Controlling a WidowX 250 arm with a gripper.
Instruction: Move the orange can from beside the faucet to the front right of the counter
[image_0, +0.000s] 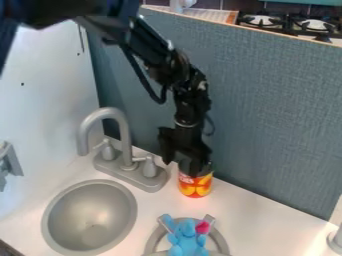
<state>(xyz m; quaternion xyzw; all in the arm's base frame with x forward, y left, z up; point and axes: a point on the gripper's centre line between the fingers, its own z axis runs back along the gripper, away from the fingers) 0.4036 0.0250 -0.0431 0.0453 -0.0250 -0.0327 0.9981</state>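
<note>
Can (195, 186) under end effector (182, 157), grip unclear, faucet (125, 137) beside, sink (90, 217) and blue toy (188, 242) nearby, panel (267, 110) behind

Arm (150, 47): black overall, dull to semi-gloss, grey highlights on edges. Upper-left link (57, 11) is thick and dark, detail blurred. Forearm slimmer, angular, built from stepped segments with chunky joint housings. Small pale spots near the joints; can't tell if screws or glare. Black cable (142, 80) runs outside the forearm, slack loop below. Second thin dark loop (212, 125) beside the wrist. Narrow light-grey ring (187, 124) around the wrist. Gripper (183, 164): matte black, blocky, irregular outline. No legible markings.
</note>
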